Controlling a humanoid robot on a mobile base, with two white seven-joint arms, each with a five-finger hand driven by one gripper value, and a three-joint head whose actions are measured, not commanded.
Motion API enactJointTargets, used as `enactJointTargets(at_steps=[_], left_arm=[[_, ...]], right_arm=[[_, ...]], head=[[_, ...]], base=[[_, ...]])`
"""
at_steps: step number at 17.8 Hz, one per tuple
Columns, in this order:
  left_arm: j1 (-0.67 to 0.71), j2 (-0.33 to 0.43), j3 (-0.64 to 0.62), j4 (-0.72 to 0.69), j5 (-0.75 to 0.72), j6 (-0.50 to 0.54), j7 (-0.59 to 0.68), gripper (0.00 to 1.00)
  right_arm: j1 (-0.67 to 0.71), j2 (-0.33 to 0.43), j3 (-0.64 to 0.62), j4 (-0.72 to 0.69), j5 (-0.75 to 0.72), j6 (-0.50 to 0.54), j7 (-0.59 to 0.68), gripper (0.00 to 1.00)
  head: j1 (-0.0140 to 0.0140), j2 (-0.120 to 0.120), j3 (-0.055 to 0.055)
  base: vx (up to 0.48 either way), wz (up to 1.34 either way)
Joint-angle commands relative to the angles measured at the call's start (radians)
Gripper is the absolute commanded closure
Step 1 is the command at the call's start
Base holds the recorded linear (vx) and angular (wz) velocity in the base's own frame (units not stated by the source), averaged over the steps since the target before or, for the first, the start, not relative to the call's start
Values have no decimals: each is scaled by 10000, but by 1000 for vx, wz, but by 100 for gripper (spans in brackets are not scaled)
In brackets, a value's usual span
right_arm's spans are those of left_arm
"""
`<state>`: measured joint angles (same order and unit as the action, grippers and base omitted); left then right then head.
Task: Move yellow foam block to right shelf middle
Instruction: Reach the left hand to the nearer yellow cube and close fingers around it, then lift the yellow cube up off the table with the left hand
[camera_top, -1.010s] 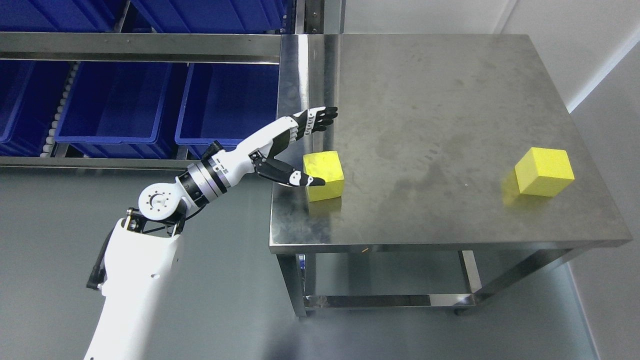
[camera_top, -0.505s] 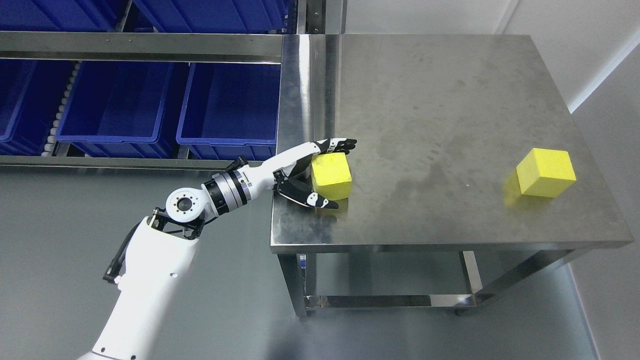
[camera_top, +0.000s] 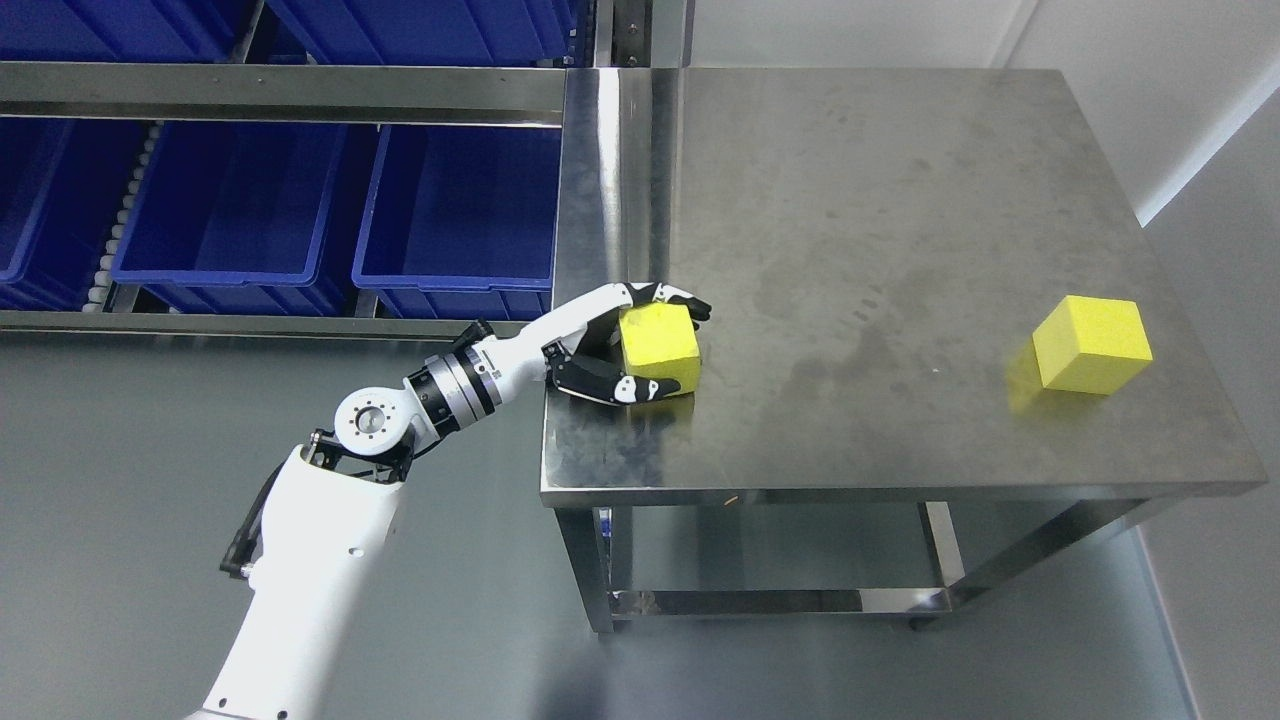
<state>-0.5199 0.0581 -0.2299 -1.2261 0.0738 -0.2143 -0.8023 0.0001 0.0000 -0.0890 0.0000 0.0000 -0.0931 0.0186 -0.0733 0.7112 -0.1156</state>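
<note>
A yellow foam block (camera_top: 660, 345) rests on the steel table (camera_top: 880, 240) near its front left corner. My left hand (camera_top: 655, 345) wraps it: the fingers (camera_top: 685, 300) curl over its far side and the thumb (camera_top: 625, 388) presses its near side. The block still sits on the tabletop. A second yellow foam block (camera_top: 1090, 343) lies alone near the table's right edge. The white left arm (camera_top: 330, 520) reaches in from the lower left.
Left of the table stands a steel rack with blue bins (camera_top: 455, 215) on its roller shelf and a steel rail (camera_top: 280, 92) above them. The grey floor (camera_top: 120, 520) lies below, and a white wall (camera_top: 1150, 80) is at the right.
The left hand came down from above the table's left edge onto the near block, then curled its fingers and thumb around it. The block shifted slightly. The far block stayed put.
</note>
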Motion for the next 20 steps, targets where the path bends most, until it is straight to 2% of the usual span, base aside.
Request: enactJointTargets(at_steps=[1, 4, 6, 10, 11, 13, 16, 20], left_arm=[[-598, -406, 1378, -730, 2586, -495, 1039, 70], [-1166, -406, 1394, -886, 3418, -2406, 1886, 70], [-1259, -406, 1546, -1007, 3419, -3086, 2405, 70], [-984, -406, 2098, -1284, 3388, -3211, 5531, 72], [-801, -406, 2205, -1345, 3373, -3211, 6070, 75], [-571, -406, 2390, -1468, 3358, -3196, 7022, 75], [-34, -406, 2604, -1469, 3052, -3043, 7179, 83], [305, -406, 3386, -1469, 2209, -2354, 7164, 83]], right_arm=[[-16, -175, 0, -175, 0, -35, -2, 0], [-16, -175, 0, -175, 0, -35, -2, 0], [-16, -175, 0, -175, 0, -35, -2, 0], [-16, -175, 0, -175, 0, -35, -2, 0], [-16, -175, 0, -175, 0, -35, -2, 0], [-31, -175, 0, -175, 0, -35, -2, 0], [-16, -175, 0, -175, 0, -35, -2, 0], [-16, -175, 0, -175, 0, -35, -2, 0]], head=[[0, 0, 0], [0, 0, 0], [0, 0, 0], [0, 0, 0], [0, 0, 0], [0, 0, 0], [0, 0, 0], [0, 0, 0]], base=[[-1, -33], [9, -10], [5, 0], [6, 28], [10, 47], [11, 44], [0, 0], [-23, -30]])
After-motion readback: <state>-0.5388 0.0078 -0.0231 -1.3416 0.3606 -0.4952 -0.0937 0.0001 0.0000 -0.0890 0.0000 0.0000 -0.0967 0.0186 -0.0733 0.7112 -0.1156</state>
